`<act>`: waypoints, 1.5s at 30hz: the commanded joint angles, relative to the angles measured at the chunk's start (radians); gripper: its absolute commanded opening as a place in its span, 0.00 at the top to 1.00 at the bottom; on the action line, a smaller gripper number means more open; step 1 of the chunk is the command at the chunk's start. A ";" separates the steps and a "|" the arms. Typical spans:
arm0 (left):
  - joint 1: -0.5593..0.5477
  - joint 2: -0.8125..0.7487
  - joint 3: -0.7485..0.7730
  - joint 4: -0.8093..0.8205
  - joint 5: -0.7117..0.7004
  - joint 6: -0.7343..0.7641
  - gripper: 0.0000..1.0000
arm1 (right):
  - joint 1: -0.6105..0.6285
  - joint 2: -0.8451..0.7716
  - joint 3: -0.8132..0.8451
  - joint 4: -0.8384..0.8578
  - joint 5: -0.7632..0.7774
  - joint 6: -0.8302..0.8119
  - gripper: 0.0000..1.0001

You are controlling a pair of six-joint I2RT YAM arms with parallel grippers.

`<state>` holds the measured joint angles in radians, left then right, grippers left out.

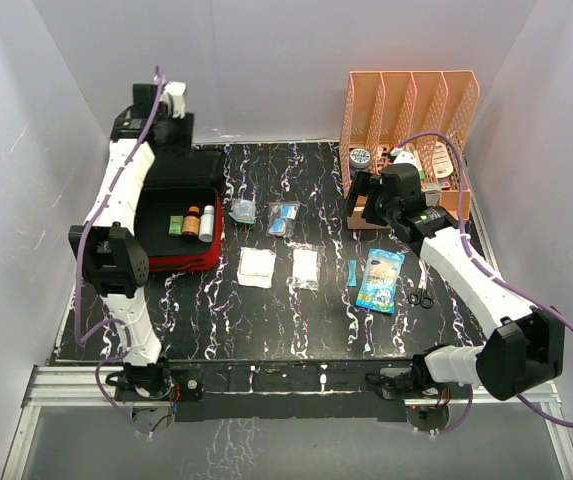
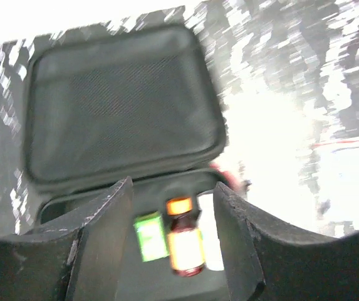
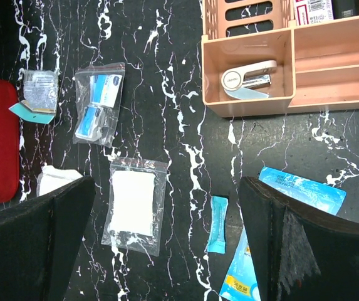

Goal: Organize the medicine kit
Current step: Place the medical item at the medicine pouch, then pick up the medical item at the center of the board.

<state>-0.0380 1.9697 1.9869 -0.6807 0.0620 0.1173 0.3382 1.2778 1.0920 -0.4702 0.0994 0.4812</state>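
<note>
Bearings: the far edge of the table (image 1: 266, 320) is taken as 12 o'clock, the arm bases as 6.

Medicine kit (image 1: 181, 264): lies open at about 9 o'clock on the table. Its lid (image 2: 123, 100) is laid back towards 12, black mesh lining facing up. In the base, side by side, are a green box (image 1: 175, 226), an amber bottle (image 1: 192, 222) with an orange cap, and a white item (image 1: 207, 222) on the bottle's 3 o'clock side. The left wrist view is blurred, so the white item is only probably a second bottle.

Left gripper (image 2: 173, 185): hangs above the kit, jaws apart, nothing between them. The green box and amber bottle show below the gap.

Right gripper (image 3: 166, 182): over the table at about 2 o'clock, jaws spread wide, nothing held.

Loose items mid-table, all outside the kit:
- a zip bag (image 3: 132, 204) holding a white pad
- at its 11 o'clock, a second bag (image 3: 98, 103) with blue-and-white contents
- a small clear packet (image 3: 38, 91) at that bag's 9 o'clock
- a teal sachet (image 3: 217, 224)
- a blue pouch (image 3: 279, 257) just beside the sachet at its 3 o'clock
- scissors (image 1: 421, 297) near the 3 o'clock edge

File rack (image 1: 411, 110): stands at about 1 o'clock. A front compartment holds a stapler (image 3: 248, 78).
</note>
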 commanded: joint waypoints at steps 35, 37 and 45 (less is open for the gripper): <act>-0.338 0.425 0.216 -0.203 -0.151 -0.329 0.31 | 0.002 -0.158 -0.019 -0.060 0.081 0.039 0.02; -0.336 0.437 0.210 -0.207 -0.148 -0.334 0.31 | 0.002 -0.163 -0.021 -0.064 0.087 0.037 0.02; -0.332 0.465 0.195 -0.198 -0.167 -0.326 0.31 | 0.002 -0.181 -0.023 -0.082 0.099 0.036 0.02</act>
<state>-0.3748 2.4222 2.1902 -0.8639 -0.0826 -0.2100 0.3386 1.1313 1.0695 -0.5694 0.1699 0.5140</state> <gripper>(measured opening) 0.689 0.983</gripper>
